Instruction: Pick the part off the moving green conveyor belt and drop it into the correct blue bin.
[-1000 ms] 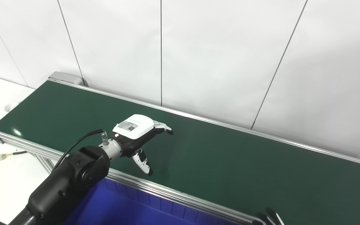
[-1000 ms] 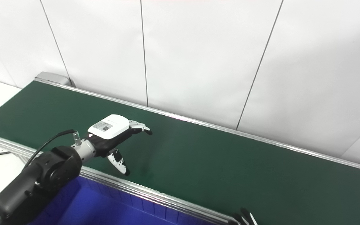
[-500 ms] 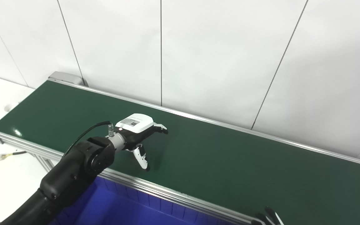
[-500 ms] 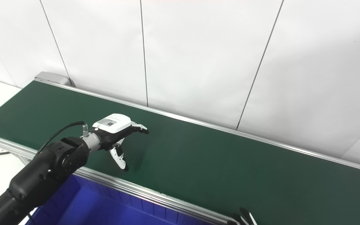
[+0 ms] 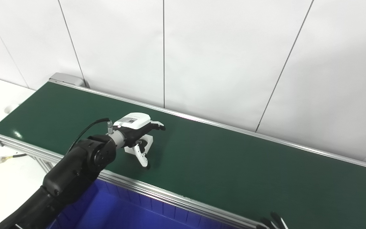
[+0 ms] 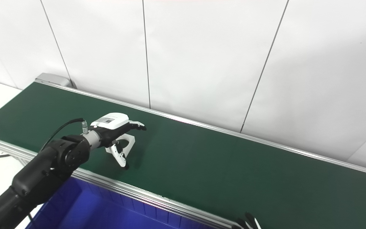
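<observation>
At the bottom edge, only the dark fingertips of the right hand [image 5: 273, 221] show, so whether it is open or closed cannot be told, and the blue bin [image 6: 113, 214] is cut off below the belt's near rail. Farther back, on the green conveyor belt [image 5: 233, 165], the left hand [image 5: 135, 130] hangs palm down with fingers [image 5: 158, 126] spread. It holds nothing. A small white part [image 6: 126, 142] lies on the belt directly beneath it, between thumb and fingers, mostly hidden, its shape and direction unclear.
</observation>
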